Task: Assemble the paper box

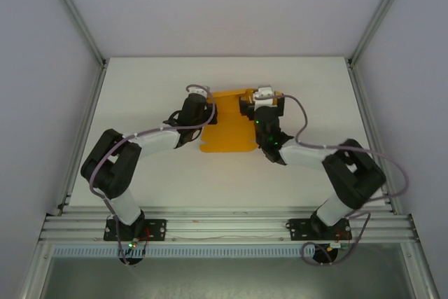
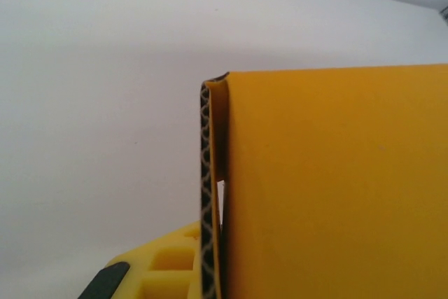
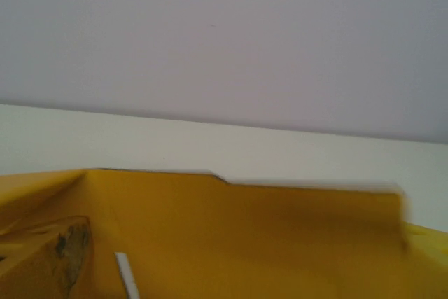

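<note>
Top external: left hand (image 1: 208,113), right hand (image 1: 247,110) at paper box (image 1: 227,138) sides.

No text, label, brand, number or sign can be read in any of the views. The paper box (image 1: 227,134) shows only plain orange card, without print on it.
</note>
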Controlling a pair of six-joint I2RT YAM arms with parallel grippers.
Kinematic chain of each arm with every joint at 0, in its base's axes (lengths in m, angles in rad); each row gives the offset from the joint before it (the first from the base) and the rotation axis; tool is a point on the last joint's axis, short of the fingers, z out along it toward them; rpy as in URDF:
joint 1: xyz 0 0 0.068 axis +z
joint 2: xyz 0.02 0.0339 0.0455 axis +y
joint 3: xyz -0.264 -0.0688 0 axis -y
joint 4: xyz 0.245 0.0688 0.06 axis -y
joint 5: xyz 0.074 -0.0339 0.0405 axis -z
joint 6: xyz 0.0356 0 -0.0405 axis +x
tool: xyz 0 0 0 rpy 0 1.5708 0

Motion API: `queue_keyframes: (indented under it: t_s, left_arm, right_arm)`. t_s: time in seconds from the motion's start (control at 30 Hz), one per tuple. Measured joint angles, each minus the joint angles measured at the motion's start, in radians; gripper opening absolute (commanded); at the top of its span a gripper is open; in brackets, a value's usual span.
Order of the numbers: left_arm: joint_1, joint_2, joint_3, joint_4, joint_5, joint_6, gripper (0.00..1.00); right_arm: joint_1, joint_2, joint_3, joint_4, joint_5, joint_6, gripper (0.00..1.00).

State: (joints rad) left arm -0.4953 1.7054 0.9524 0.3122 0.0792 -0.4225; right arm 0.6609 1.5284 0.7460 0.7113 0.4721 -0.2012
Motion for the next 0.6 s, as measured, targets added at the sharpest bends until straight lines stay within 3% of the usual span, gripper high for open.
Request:
queue_keyframes:
  t_s: [0.1, 0.33, 0.47, 0.6]
  left_arm:
    - [0.008, -0.004, -0.003, 0.014, 0.019, 0.000, 0.00]
    - [0.036, -0.032, -0.025, 0.030, 0.023, 0.000, 0.00]
    - [0.038, -0.033, -0.025, 0.050, 0.042, 0.000, 0.00]
    - [0.038, -0.033, -0.025, 0.064, 0.064, -0.004, 0.00]
  right_arm:
    - [-0.035, -0.163, -0.024, -0.179, -0.011, 0.108, 1.00]
    - [-0.246, -0.477, -0.127, -0.510, -0.209, 0.415, 0.97]
    - [-0.303, -0.483, -0.169, -0.596, -0.411, 0.518, 0.94]
    - [-0.314, -0.369, -0.156, -0.618, -0.556, 0.586, 0.95]
